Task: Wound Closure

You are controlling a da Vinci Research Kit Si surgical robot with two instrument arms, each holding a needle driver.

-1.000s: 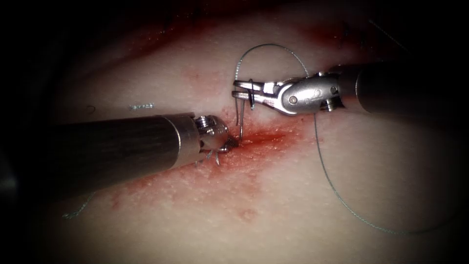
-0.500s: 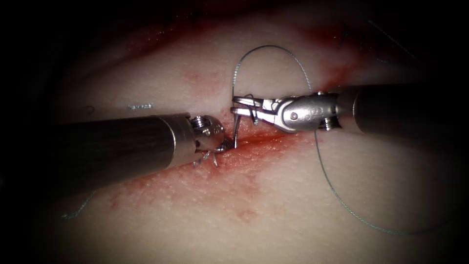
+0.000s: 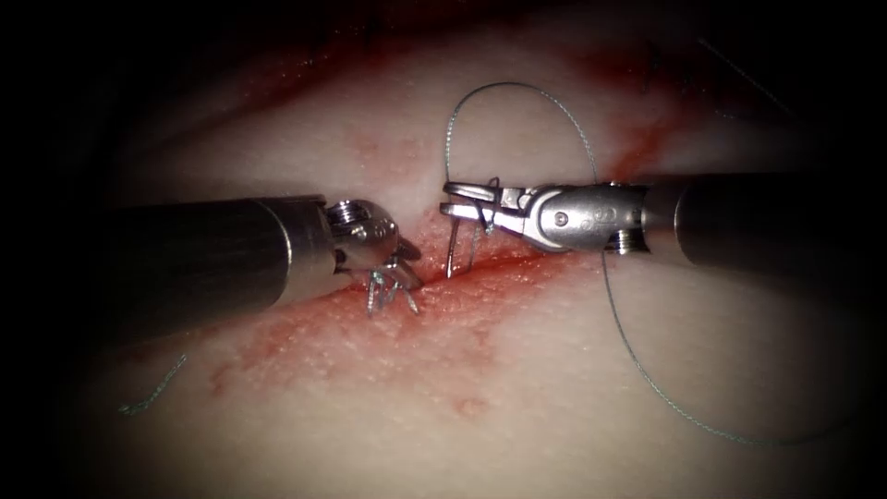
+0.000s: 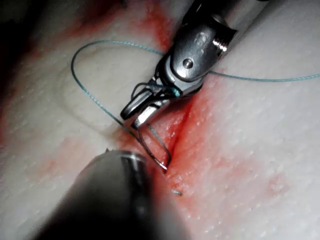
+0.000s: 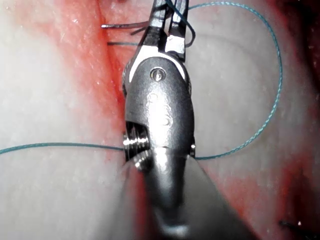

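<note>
Right tool (image 3: 462, 201) had its jaws clamped on the needle (image 3: 453, 248) near the thread end, just above the cut (image 3: 517, 263). Needle hung curved down from the jaws, point at the cut's edge; can't tell if it was in the tissue (image 3: 517, 388). Thread (image 3: 517, 92) looped up over the right tool and trailed down across the tissue right of the cut. Left tool (image 3: 393, 282) sat left of the needle, jaws slightly apart, holding nothing, tips on the red fluid (image 3: 443, 305).
</note>
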